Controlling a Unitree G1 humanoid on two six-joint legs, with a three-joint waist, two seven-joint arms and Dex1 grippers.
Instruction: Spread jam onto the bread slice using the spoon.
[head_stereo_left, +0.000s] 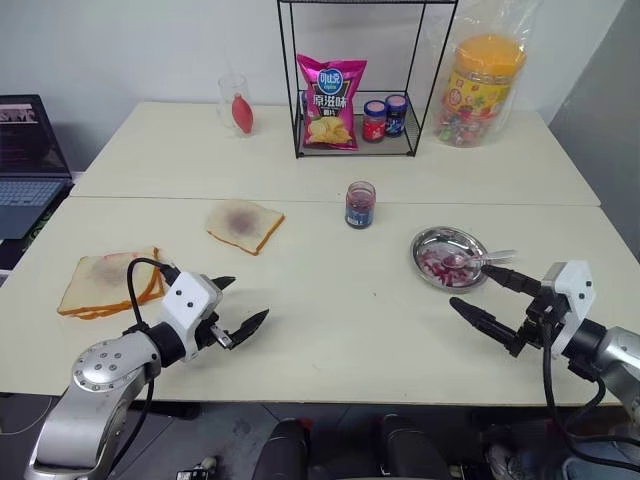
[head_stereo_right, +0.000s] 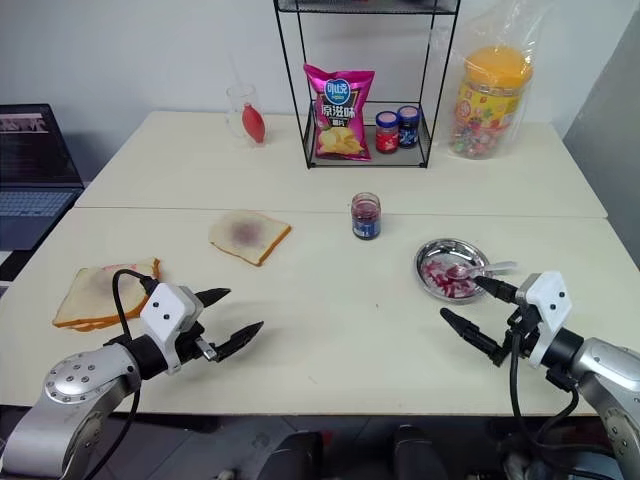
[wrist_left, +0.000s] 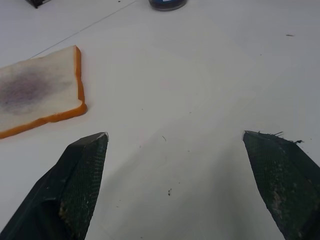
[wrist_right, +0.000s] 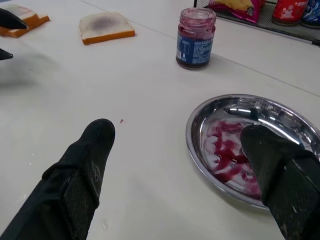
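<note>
Both pincers, left (head_stereo_left: 232, 303) and right (head_stereo_left: 487, 297), wide open, empty, above pale tabletop (head_stereo_left: 350, 320). Slim clear plastic spoon (head_stereo_left: 478, 260) in round steel dish (head_stereo_left: 425, 250), right; jam jar (head_stereo_left: 360, 205) centre; stained white bread slice (head_stereo_left: 244, 224) far left. Risk: thin handle slipping, dish sliding, jam dripping.

Polished steel dish (wrist_right: 200, 150) gleams, mirror-bright under smeared glossy jam. Shiny clear plastic spoon (head_stereo_left: 478, 260) in it. Clear glass jar (wrist_right: 195, 37), paper label. Matt, smooth pale bench (head_stereo_left: 350, 320). Soft porous bread slice (head_stereo_left: 243, 224). Pincer fingers (wrist_left: 75, 190) rough, black, textured.
</note>
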